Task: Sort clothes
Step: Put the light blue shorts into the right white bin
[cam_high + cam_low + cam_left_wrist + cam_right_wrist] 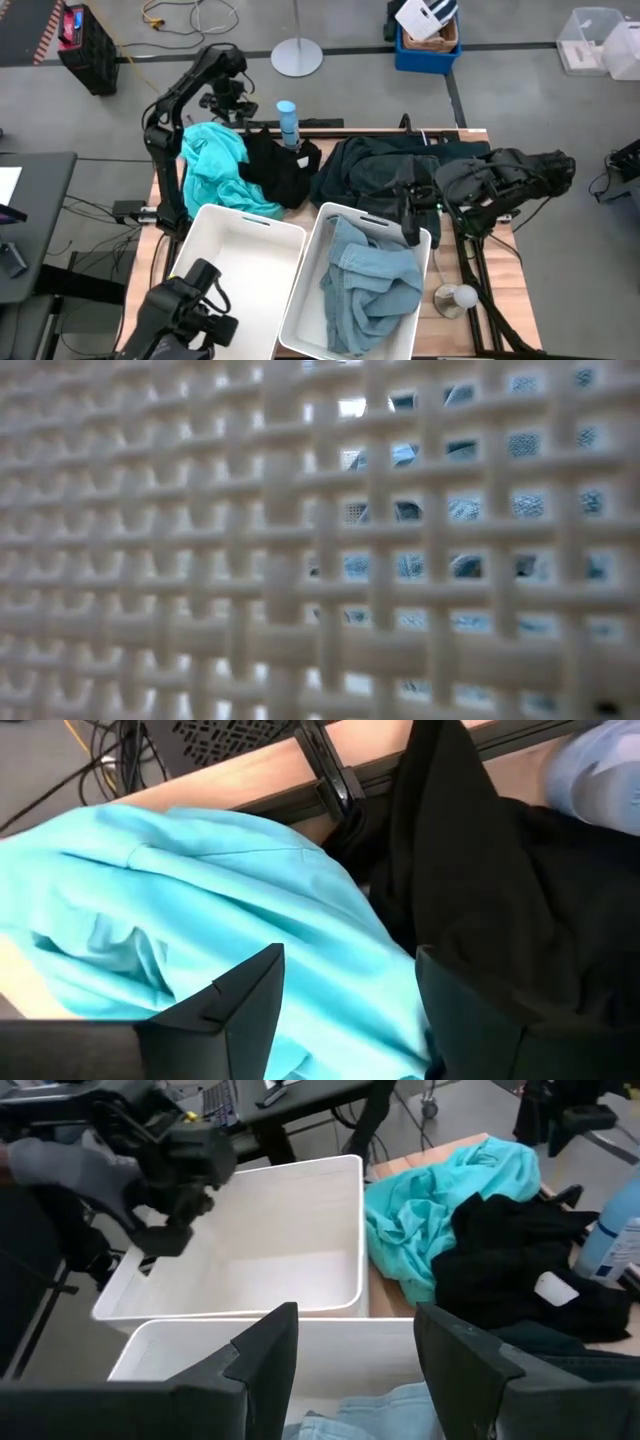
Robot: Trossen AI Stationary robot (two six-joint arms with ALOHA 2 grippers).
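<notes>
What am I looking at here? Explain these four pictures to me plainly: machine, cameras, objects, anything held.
Two dark robot arms work at a wooden table, sorting clothes. One camera looks down from above, one looks through a bin's lattice wall, and one rides each wrist. The left gripper hangs open over the crumpled turquoise garment; beside it lie a black garment, a slim blue bottle and a dark green pile. The right gripper is open above the right white plastic bin, which holds a pale grey-blue garment. The left white bin is empty. Nothing is held.
</notes>
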